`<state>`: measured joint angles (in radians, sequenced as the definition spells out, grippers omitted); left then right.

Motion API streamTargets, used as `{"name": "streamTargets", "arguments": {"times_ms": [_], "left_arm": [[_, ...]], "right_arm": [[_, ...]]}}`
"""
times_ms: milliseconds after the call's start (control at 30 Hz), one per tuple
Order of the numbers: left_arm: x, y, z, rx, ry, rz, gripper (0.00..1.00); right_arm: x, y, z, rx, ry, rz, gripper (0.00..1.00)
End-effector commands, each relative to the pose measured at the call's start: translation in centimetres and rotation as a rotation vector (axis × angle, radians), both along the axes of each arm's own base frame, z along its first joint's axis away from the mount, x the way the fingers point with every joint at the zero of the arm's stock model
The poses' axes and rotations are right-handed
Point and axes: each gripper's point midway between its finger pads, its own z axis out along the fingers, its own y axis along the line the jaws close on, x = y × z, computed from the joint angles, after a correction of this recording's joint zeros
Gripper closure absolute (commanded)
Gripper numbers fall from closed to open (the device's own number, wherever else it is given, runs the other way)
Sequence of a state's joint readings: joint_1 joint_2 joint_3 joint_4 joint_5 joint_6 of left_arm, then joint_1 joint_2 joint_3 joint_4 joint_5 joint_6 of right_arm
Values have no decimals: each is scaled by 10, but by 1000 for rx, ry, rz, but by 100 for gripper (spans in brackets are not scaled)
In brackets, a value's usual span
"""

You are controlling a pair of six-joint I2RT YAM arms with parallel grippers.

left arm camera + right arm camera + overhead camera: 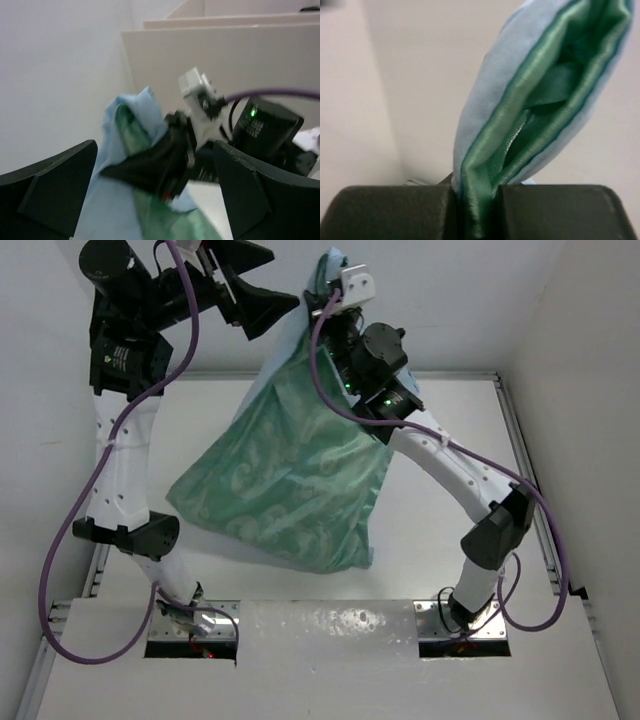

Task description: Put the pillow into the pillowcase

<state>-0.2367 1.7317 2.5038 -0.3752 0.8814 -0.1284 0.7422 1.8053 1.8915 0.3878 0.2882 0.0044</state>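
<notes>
Pillowcase point(285, 485) pinched aloft by right gripper point(475, 202), left gripper point(252, 285) spread nearby

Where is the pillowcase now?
Top view: the pillowcase hangs over the table centre, top edge pinched by the right end effector, the open left end effector just left of it.

Work area and surroundings
White table point(420, 540) enclosed by white walls point(580, 320); metal rail point(508, 415) along its right edge; beige partition panels point(210, 55) behind.
</notes>
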Motion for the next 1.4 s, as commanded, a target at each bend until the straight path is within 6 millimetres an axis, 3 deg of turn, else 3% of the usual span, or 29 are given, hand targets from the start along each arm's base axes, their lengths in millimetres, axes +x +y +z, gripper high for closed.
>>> {"name": "streamTargets", "arguments": {"times_ms": [0,33,67,100,133,167,233,300,333,400,467,533,567,667,700,733,800,900,967,1067,1233,1367], "left_arm": [[-1,43,-18,126,-22,159,0],[9,54,-35,178,-9,214,0],[39,76,-72,295,1,321,0],[46,83,-98,380,19,349,0],[51,92,-160,517,155,338,0],[58,104,-189,652,126,354,0],[56,114,-261,810,231,287,0],[69,122,-291,872,231,301,0],[72,125,-325,896,293,296,0],[94,126,-350,914,289,312,0],[106,123,-358,925,286,276,0],[102,109,-358,899,317,89,0],[100,105,-373,882,361,-3,0],[77,98,-358,830,350,-78,0],[75,98,-365,825,358,-77,0],[78,99,-359,815,352,-43,0],[90,108,-331,798,296,75,0],[83,117,-277,723,187,146,0],[62,114,-247,706,121,145,0],[31,108,-228,691,117,93,0],[-3,102,-223,660,163,49,0],[-19,93,-255,693,260,12,0]], "right_arm": [[-9,-74,37,108,-42,-114,100],[-14,-79,40,105,-50,-107,100],[-24,-83,45,89,-67,-81,100],[-29,-85,48,78,-76,-71,100],[-33,-85,51,55,-88,-60,100],[-40,-80,52,23,-86,-23,100],[-48,-77,60,6,-94,18,100],[-55,-75,68,-4,-110,47,100],[-58,-74,69,-13,-113,60,100],[-63,-70,70,-31,-108,89,100],[-64,-71,65,-43,-96,90,100],[-62,-76,60,-47,-71,67,100],[-62,-77,57,-50,-62,62,100],[-59,-83,49,-99,-52,16,100],[-59,-85,48,-100,-48,7,100],[-58,-84,44,-109,-45,7,100],[-56,-85,40,-123,-34,-1,100],[-54,-86,39,-139,-30,-12,100],[-54,-88,41,-148,-33,-28,100],[-54,-92,43,-151,-32,-47,100],[-57,-88,42,-167,-31,-22,100],[-58,-89,43,-154,-26,-16,100]]}}
